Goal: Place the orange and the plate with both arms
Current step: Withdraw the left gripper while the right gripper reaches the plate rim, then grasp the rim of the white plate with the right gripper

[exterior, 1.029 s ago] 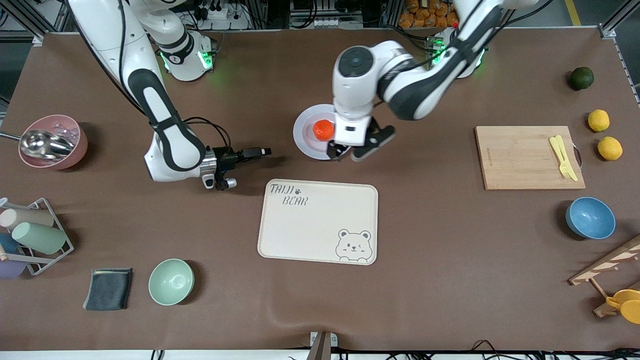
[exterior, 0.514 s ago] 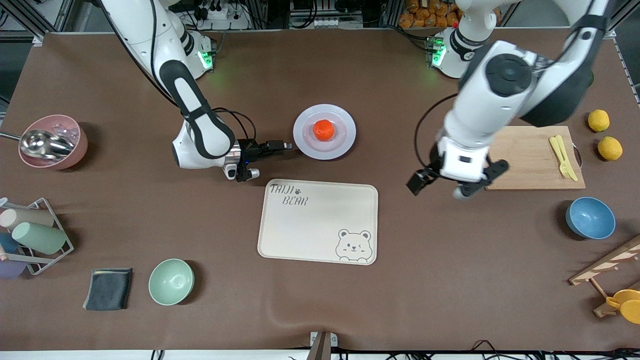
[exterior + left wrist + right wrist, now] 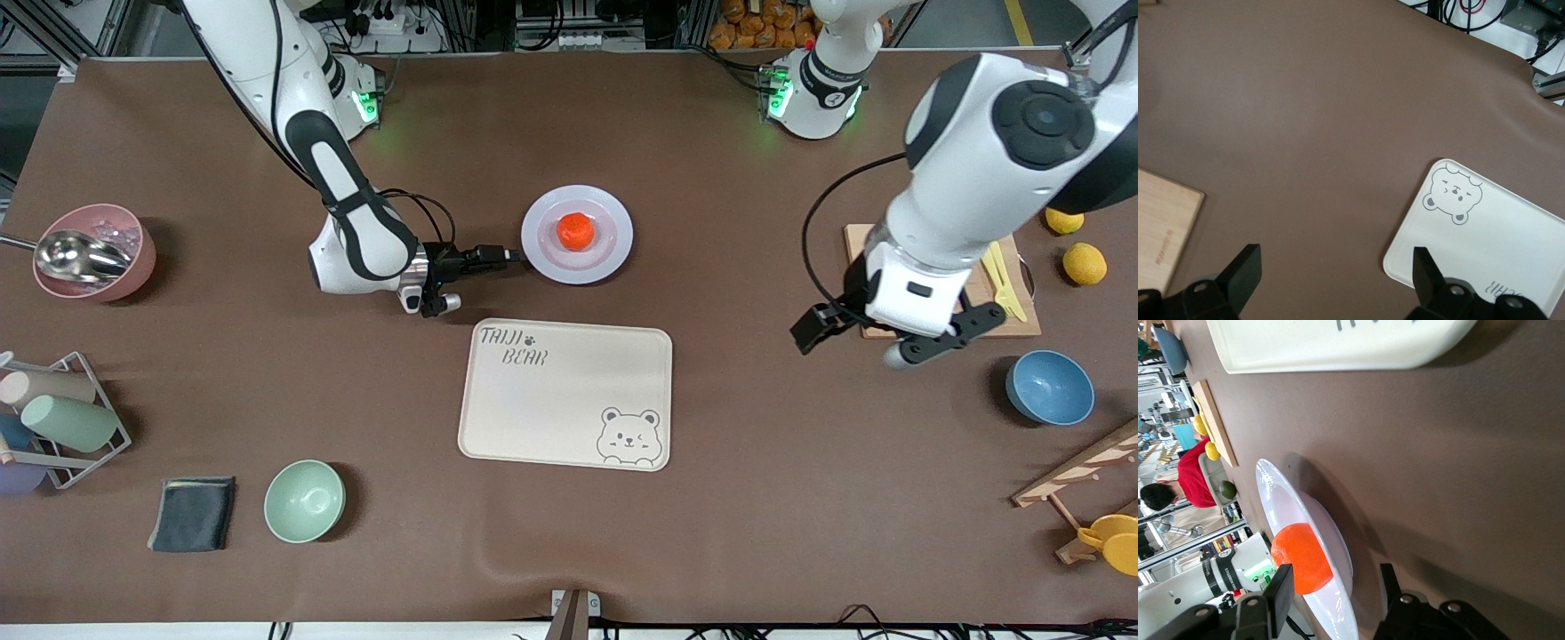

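Observation:
The orange (image 3: 575, 230) lies in the middle of the lavender-white plate (image 3: 613, 253). My right gripper (image 3: 503, 258) is low at the plate's rim toward the right arm's end, side-on and open. In the right wrist view its jaws (image 3: 1335, 587) straddle the plate's rim (image 3: 1338, 553), with the orange (image 3: 1301, 557) just past one finger. My left gripper (image 3: 853, 342) is open and empty, up over the bare table beside the cutting board's corner. In the left wrist view its jaws (image 3: 1336, 267) hold nothing.
The cream bear tray (image 3: 565, 393) lies nearer the camera than the plate. A cutting board (image 3: 1005, 302) with a yellow fork, lemons (image 3: 1085, 264) and a blue bowl (image 3: 1049, 388) are at the left arm's end. A green bowl (image 3: 304, 500), pink bowl (image 3: 93, 252) and cup rack (image 3: 58, 418) are at the right arm's end.
My left gripper left the orange on the plate and swung away to the cutting board's corner. My right gripper moved up to the plate's rim.

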{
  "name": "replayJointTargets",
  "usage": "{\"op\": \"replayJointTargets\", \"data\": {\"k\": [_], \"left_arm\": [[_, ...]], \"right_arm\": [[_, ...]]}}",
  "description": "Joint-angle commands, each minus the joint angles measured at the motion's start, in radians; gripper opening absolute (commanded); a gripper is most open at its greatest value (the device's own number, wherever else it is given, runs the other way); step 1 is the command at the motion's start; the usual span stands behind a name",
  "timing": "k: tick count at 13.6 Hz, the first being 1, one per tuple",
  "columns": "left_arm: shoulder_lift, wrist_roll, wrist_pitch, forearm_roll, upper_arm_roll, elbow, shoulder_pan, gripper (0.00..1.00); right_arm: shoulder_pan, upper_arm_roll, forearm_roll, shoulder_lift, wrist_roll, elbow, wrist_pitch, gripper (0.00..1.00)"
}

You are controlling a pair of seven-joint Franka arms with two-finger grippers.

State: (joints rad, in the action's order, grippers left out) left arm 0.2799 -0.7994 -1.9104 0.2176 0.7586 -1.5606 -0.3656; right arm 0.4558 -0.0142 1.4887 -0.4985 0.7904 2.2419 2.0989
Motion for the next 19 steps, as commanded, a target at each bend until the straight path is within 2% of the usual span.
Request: {"op": "replayJointTargets", "data": {"k": [1,3,5,8,13,15,17,19], "left_arm": [[-0.065,0.071,0.039,-0.050,-0.133,0.007,0.092,1.00],[-0.100,0.182,0.059,-0.125,-0.292,0.025,0.190,1.00],[-0.119,0.323,0.062,-0.174,-0.378,0.025,0.217,1.00],[-0.159,0.434,0.120,-0.191,-0.536,0.025,0.319,1.00],[-0.189,0.525,0.275,-0.205,-0.593,0.059,0.323,1.00],[-0.192,0.531,0.351,-0.202,-0.608,0.099,0.332,1.00],[-0.194,0.549,0.393,-0.207,-0.636,0.114,0.330,1.00],[-0.218,0.581,0.393,-0.224,-0.666,0.106,0.332,1.00]], "right_arm": [[0.043,0.007,0.068,-0.005,0.047,0.016,0.003,0.60],[0.056,0.007,0.096,-0.012,0.050,0.016,0.003,0.60],[0.069,0.008,0.104,-0.012,0.052,0.015,0.003,0.58],[0.076,0.007,0.111,-0.014,0.065,0.016,0.006,0.55],[0.119,0.008,0.186,-0.038,0.102,0.015,0.013,0.50],[0.118,0.008,0.186,-0.045,0.121,0.016,0.013,0.42],[0.119,0.008,0.186,-0.045,0.125,0.016,0.012,0.28],[0.118,0.007,0.186,-0.045,0.125,0.015,0.009,0.07]]}}
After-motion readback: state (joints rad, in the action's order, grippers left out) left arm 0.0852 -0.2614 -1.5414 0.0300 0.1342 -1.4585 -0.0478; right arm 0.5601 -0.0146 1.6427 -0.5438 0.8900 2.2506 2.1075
